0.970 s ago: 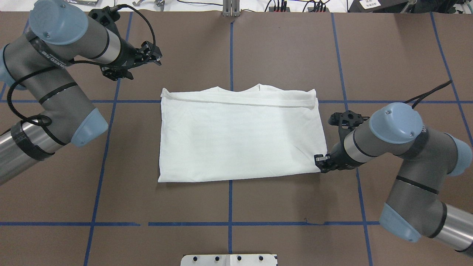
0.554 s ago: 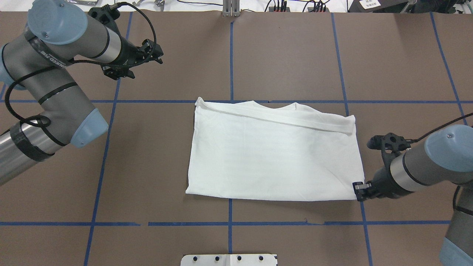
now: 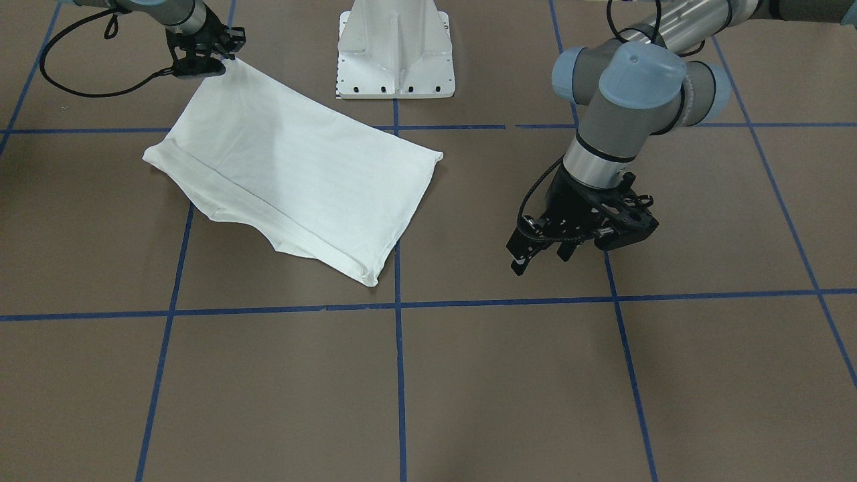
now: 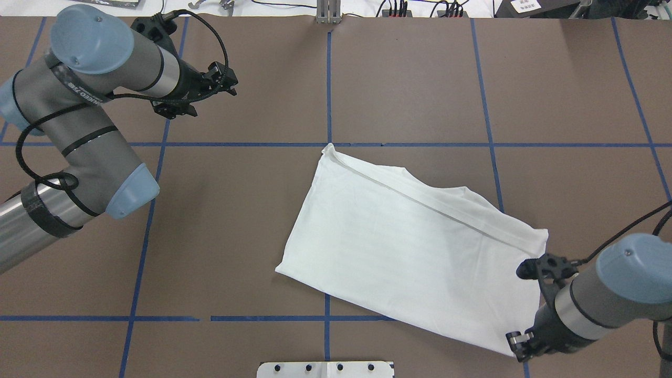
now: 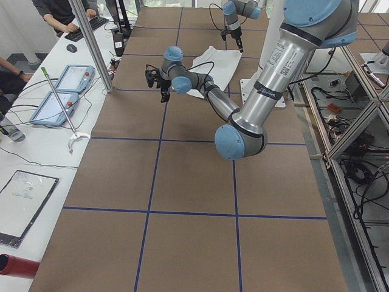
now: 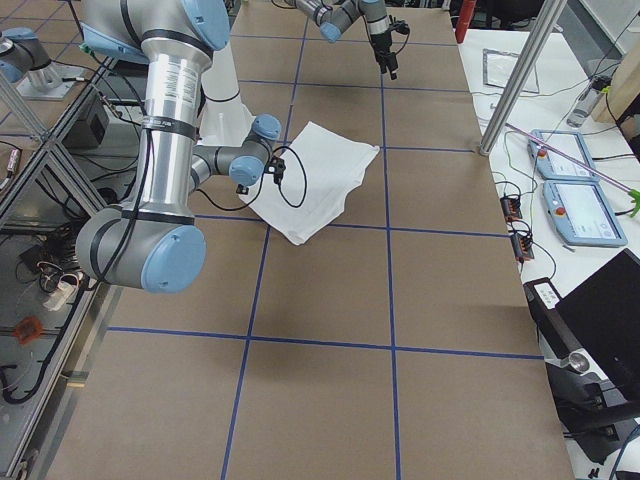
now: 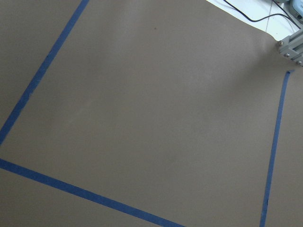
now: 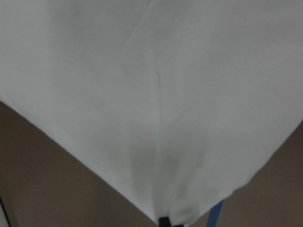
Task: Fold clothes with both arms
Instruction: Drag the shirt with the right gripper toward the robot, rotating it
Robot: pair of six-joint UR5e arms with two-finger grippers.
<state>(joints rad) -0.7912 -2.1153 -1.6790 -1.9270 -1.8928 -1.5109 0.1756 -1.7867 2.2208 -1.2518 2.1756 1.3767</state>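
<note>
Overhead exterior showed the right gripper [image 4: 514, 342] clamped on a T-shirt [image 4: 399, 247] corner, left gripper [image 4: 230, 86] open; I judged a low, steady pull best.

Background stuff: the table wears a matte brown cover [image 4: 409, 79] gridded with blue tape lines [image 4: 328, 89], and a white metal pedestal base [image 3: 395, 50] sits at the middle of one long edge. In the exterior left view a white side bench [image 5: 30, 137] runs alongside, holding two light-blue-framed tablets [image 5: 75, 78] side by side, a flat clear plastic sleeve [image 5: 24, 198] and a red cylinder [image 5: 15, 267] (cut off at the corner, can't tell what it is). A person in a dark top [image 5: 58, 9] at the far end has hands on a black keyboard [image 5: 85, 28].
</note>
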